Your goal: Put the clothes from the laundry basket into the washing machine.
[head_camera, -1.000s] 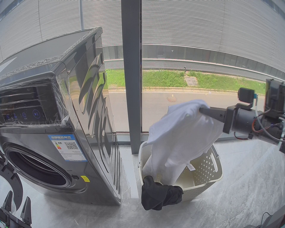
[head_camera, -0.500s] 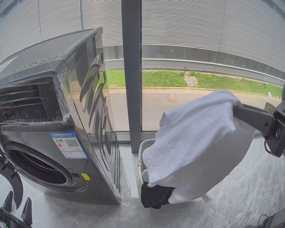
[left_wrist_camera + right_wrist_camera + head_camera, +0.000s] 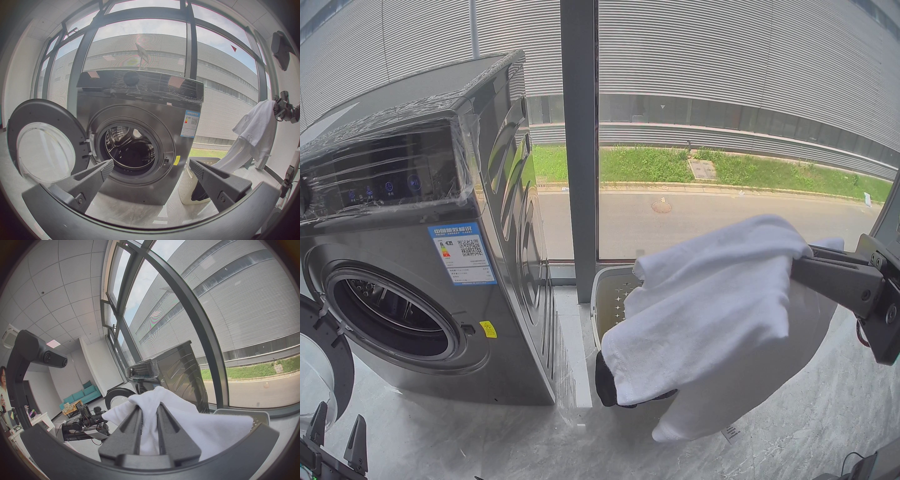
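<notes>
Fingers of the right gripper pinch a white shirt, which hangs raised to the right of the washing machine, over the laundry basket standing just beside the machine. A black garment drapes over the basket's rim. Left gripper, spread wide, sits low in front of the machine, near its open door.
</notes>
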